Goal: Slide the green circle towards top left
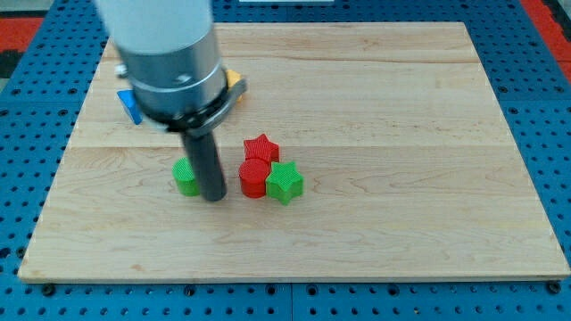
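The green circle (186, 176) sits on the wooden board (401, 134), left of centre, partly hidden by my rod. My tip (214, 197) rests on the board right against the green circle's lower right side. A red star (261, 148) lies to the right, with a red round block (253, 177) just below it and a green star (285, 182) touching that block's right side.
A blue block (130, 105) lies near the board's upper left, partly hidden by the arm's grey body (169, 53). A yellow block (234, 83) peeks out on the arm's right side. The board rests on a blue perforated table (27, 134).
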{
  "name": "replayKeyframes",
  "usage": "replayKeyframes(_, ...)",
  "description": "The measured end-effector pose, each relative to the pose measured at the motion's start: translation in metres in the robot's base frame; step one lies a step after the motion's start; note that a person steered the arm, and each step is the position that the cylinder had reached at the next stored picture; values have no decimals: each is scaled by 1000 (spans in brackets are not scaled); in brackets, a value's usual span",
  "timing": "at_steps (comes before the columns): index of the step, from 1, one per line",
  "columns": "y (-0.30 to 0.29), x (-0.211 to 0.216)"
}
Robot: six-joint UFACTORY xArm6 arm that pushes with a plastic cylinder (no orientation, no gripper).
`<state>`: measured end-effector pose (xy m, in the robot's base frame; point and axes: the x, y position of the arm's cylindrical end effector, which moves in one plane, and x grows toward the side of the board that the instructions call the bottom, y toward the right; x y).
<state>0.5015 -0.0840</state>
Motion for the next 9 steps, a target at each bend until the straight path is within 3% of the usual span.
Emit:
replayKeyframes(1,-36,-63)
replayKeyframes(3,12,-16)
replayKeyframes(4,10,18)
replayKeyframes(5,-31,31)
replayKeyframes(7,-66,-69)
replayKeyframes(9,-114,-50)
